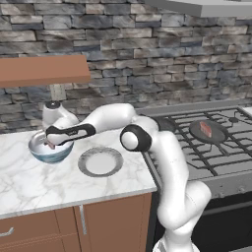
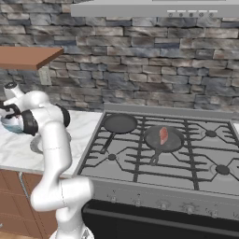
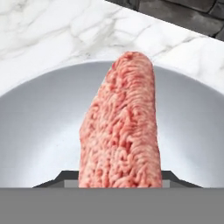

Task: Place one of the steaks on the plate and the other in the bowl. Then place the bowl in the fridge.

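My gripper (image 1: 49, 143) hangs over the pale blue bowl (image 1: 49, 153) at the left of the marble counter, shut on one steak (image 3: 120, 127). In the hand view this pinkish slab stands between the dark fingertips (image 3: 65, 178), above the bowl's whitish inside (image 3: 39, 127). The grey-rimmed plate (image 1: 84, 166) lies bare just right of the bowl. The other steak (image 2: 163, 135) rests in a dark frying pan (image 2: 175, 142) on the stove, also seen as a red slab (image 1: 205, 129) from the left. The fridge is out of view.
A second dark pan (image 2: 120, 123) sits on the stove's back left burner. A wooden shelf (image 1: 44, 70) juts from the stone wall above the bowl. The counter's front edge (image 1: 74, 199) runs close below the plate.
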You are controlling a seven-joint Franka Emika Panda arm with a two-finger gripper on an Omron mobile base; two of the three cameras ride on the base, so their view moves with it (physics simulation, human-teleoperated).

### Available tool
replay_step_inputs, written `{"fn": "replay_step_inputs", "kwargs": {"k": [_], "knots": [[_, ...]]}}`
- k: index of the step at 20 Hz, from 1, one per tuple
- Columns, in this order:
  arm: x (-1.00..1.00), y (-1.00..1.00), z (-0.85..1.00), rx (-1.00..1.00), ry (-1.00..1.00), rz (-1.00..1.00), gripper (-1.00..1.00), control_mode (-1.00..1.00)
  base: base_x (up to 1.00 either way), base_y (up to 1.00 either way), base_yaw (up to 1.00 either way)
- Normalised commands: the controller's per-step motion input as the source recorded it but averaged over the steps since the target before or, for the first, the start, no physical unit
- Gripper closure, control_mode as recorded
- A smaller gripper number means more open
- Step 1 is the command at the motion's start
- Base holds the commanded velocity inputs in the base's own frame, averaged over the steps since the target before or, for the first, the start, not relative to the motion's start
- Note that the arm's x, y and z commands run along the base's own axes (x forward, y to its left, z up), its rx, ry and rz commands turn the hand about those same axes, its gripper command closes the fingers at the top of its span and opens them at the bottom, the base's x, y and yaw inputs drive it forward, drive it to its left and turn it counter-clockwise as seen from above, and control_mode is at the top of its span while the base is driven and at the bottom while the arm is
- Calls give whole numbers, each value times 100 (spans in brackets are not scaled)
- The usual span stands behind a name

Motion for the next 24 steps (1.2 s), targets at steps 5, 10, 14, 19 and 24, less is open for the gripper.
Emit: {"fn": "replay_step_inputs", "kwargs": {"k": [5,10,14,19,24], "knots": [[25,25,-40,0,0,0,100,-100,0,0,0],[4,6,-13,0,0,0,100,-100,0,0,0],[0,0,0,0,0,0,-100,-100,0,0,0],[0,-1,5,0,0,0,-100,-100,0,0,0],[-19,-10,38,1,-4,0,-100,-100,0,0,0]]}}
